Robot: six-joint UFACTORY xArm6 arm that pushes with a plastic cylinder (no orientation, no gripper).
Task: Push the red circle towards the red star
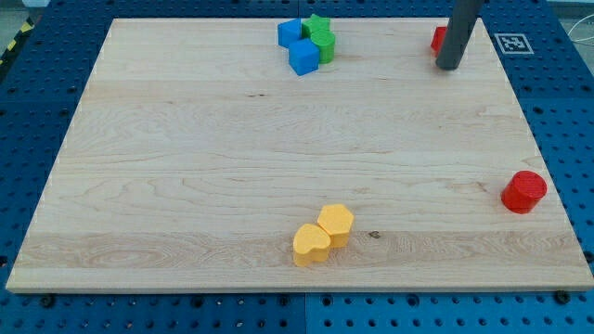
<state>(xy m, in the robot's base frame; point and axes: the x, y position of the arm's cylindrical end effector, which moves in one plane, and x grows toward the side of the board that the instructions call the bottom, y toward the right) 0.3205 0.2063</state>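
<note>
The red circle (524, 191) lies near the board's right edge, low at the view's right. A red block (438, 39), its shape hidden, peeks out left of the rod at the view's top right. My tip (449, 67) rests on the board just below and right of that red block, far above and left of the red circle.
Two blue blocks (296, 45) and two green blocks (321, 39) cluster at the view's top centre. A yellow hexagon (336, 224) and a yellow heart (312, 244) touch near the bottom centre. The wooden board (186, 167) sits on a blue pegboard table; a marker tag (512, 43) lies at top right.
</note>
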